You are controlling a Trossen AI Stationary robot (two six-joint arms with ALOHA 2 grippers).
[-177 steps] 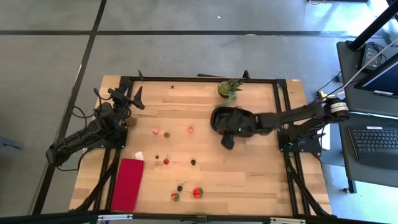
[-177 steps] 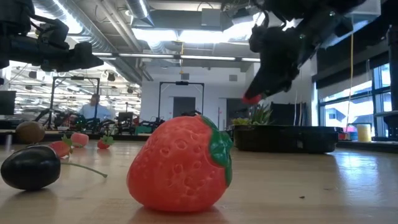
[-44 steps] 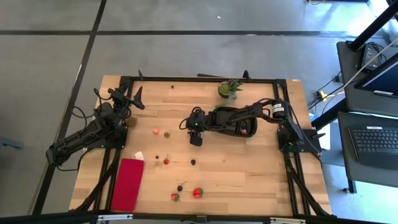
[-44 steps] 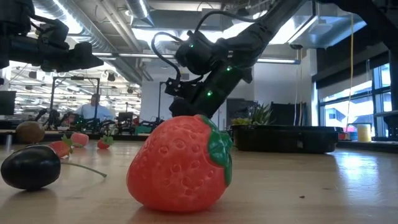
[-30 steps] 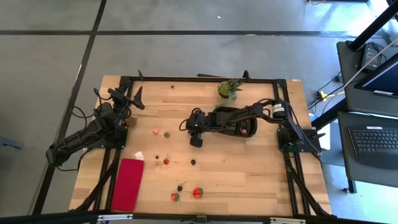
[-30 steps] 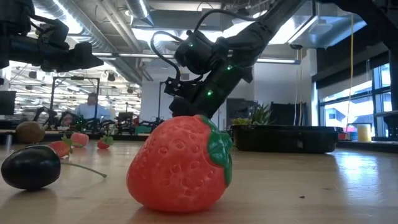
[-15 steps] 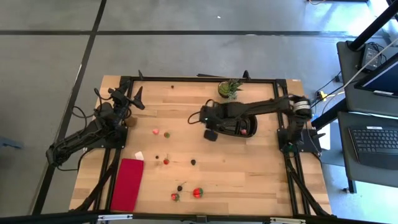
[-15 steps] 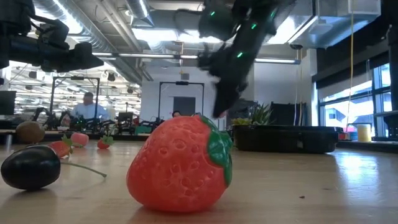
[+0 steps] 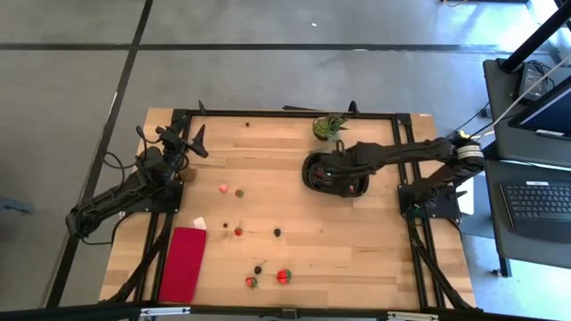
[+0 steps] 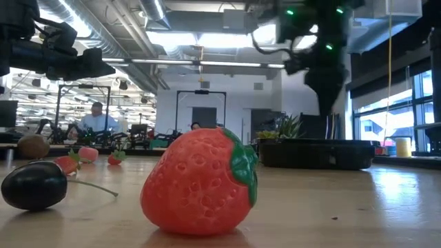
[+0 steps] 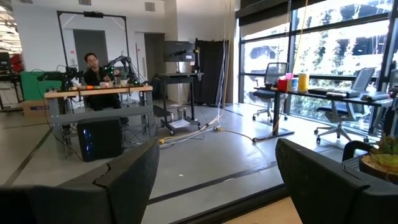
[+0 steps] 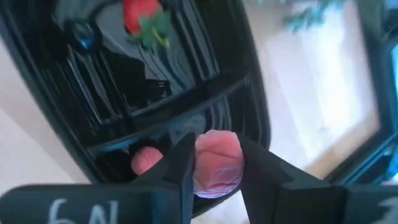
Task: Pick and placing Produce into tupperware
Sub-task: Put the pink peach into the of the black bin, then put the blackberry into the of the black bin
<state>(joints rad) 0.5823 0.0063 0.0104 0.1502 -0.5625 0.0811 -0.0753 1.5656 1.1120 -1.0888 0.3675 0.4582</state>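
Red cloth near table corner; potted plant at far edge

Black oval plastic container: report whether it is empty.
Not empty. The black oval plastic container holds a red strawberry and a pink piece.

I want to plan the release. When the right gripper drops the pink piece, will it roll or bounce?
The pink piece looks round, so it may roll a little. The tupperware beneath has ribs and a raised rim, which should probably stop it. The right gripper holds it undented, so it seems firm and might bounce.
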